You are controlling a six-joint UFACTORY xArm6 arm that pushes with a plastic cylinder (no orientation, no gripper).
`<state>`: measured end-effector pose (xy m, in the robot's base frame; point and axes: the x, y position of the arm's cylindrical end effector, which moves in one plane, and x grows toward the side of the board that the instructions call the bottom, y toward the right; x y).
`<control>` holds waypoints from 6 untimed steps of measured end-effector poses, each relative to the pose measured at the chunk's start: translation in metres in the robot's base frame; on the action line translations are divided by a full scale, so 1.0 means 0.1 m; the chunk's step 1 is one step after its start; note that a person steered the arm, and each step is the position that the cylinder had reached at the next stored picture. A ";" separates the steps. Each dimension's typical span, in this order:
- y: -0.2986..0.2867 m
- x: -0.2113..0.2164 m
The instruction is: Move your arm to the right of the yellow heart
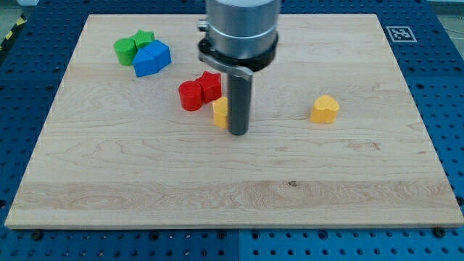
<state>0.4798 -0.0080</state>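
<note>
Yellow blocks: two, heart (pixel 325 109) and one half-hidden (pixel 220 112). Red: two (pixel 191 96) (pixel 211 85). Green: two (pixel 125 51) (pixel 144 38). Blue: one (pixel 151 59).

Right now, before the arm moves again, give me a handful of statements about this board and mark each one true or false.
1. My tip sits just to the view's right of a small yellow block. True.
2. The yellow heart touches the red blocks. False: it lies alone toward the view's right, well apart from them.
3. The two red blocks lie side by side, up and to the view's left of my tip. True.
4. The blue block is at the view's bottom right. False: it is at the view's top left, against the green blocks.
5. My tip is already to the right of the yellow heart. False: it is to the heart's left.
</note>
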 end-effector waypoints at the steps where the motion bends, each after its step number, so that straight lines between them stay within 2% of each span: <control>1: -0.27 -0.03; 2: -0.41 -0.03; 3: 0.05 -0.03; 4: 0.77 0.08; 5: 1.53 0.41; 6: 1.93 0.34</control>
